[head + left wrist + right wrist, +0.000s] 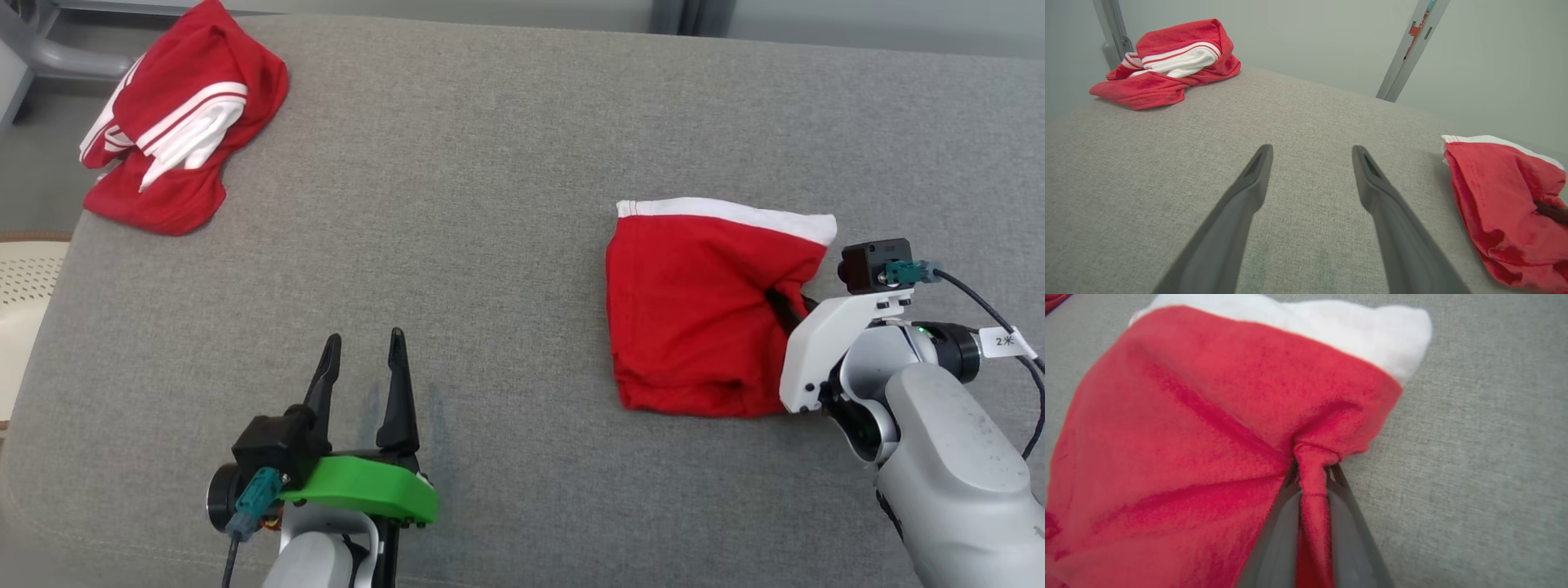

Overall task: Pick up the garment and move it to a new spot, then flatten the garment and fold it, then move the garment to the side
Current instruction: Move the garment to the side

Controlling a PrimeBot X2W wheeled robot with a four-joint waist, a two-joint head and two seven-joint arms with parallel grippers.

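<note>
- Right wrist view: right gripper is clenched on a twisted pinch of red cloth, fingers nearly together, fabric roped between them.
- The pinch sits on the right edge of the garment, just below the white band. Creases fan out from the grip across the red panel.
- The garment lies as a compact, roughly square bundle on the right side of the grey cushion, with the white band along its far edge and the near edge doubled over.
- Handling, as judged: light, soft knit with no stiffness. It will likely sag and may unfold from a single pinch (layers look loose at the near edge). A better hold would be a deep bite through all layers at an edge, or a low drag across the cushion rather than a high lift.
- Left gripper is spread wide with nothing in it, low over bare cushion at near left, well apart from the garment.
- A second red-and-white garment lies crumpled at the far left corner, with neither gripper near it.
</note>
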